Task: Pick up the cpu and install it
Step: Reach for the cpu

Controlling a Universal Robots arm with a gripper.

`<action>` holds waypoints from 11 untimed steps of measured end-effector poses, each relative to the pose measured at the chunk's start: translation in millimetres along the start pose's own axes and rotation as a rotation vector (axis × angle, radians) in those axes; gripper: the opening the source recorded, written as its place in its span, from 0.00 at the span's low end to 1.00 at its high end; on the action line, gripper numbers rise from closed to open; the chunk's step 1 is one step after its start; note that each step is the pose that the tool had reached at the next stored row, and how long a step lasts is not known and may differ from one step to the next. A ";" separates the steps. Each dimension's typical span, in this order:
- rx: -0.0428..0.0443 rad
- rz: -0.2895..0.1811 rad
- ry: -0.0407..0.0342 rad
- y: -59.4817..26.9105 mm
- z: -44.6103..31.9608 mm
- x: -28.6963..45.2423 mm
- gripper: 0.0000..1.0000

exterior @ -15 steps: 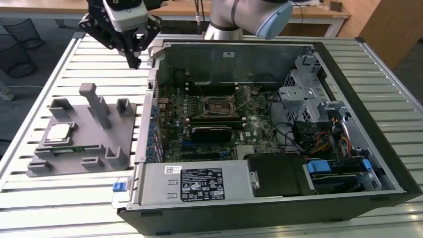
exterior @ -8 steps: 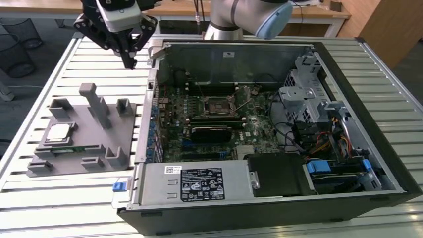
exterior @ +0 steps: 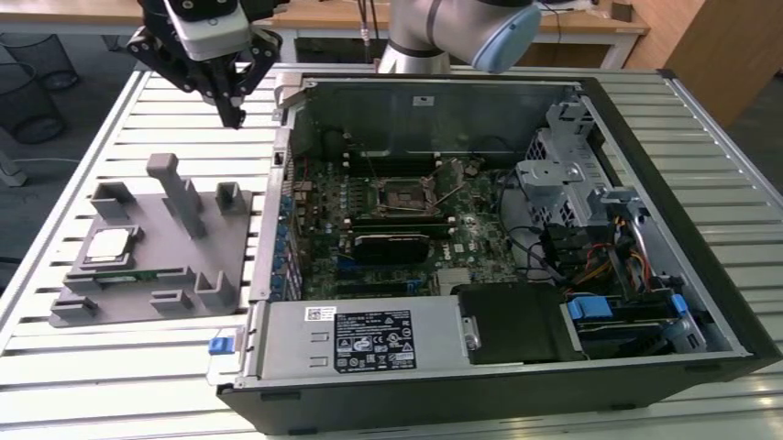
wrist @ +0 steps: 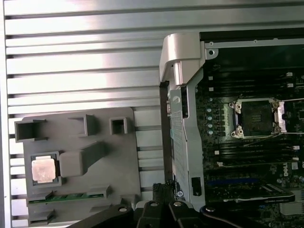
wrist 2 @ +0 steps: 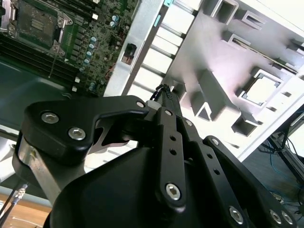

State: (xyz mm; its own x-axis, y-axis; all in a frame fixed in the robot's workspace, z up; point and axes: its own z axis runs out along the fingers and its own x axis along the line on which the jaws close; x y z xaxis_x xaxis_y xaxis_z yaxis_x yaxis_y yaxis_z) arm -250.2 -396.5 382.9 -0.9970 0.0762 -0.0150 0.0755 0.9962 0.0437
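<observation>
**Over the slatted table: gripper empty, cpu waiting in its fixture**

Beside the open computer case (exterior: 441, 83), I am holding the gripper (exterior: 231, 115) high above the slatted table (exterior: 123, 367), its fingers pinched together with nothing between them. The cpu (exterior: 108, 243) is lying flat in a square pocket of the grey fixture (exterior: 159, 229), well apart from the gripper and nearer the exterior view's left. A green memory stick (exterior: 128, 276) is sitting in a slot just beside it. Inside the case, the socket (exterior: 404, 194) is showing empty in the exterior view, and in both wrist views too.

I am weighing several risks:

- **Closed fingers:** coming down on the chip like this would press on its metal top rather than straddle it.
- **Tall post:** the tall post (exterior: 178, 197) and the blocks around the pocket are standing near the cpu, so an off-line descent could clip them or shove the fixture across the slats.
- **Thin chip:** the chip is offering little edge to grip, so it could tilt or slip.
- **Case wall:** the wall is standing between fixture and socket, so a low carry could strike it.
- **Socket contacts:** a tilted or turned placement could, I judge, damage them.
</observation>
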 end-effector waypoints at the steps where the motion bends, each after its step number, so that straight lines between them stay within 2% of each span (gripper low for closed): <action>1: 0.0000 0.000 0.0000 -0.1 0.0 1.0 0.11; 11: 0.0001 0.000 0.0005 -1.0 0.6 12.4 0.11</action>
State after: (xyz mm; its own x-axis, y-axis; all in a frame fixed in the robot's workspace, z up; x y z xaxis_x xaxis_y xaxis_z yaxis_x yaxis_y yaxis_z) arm -262.7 -396.5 382.0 -0.9970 0.0762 -0.0145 0.0755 0.9962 0.0436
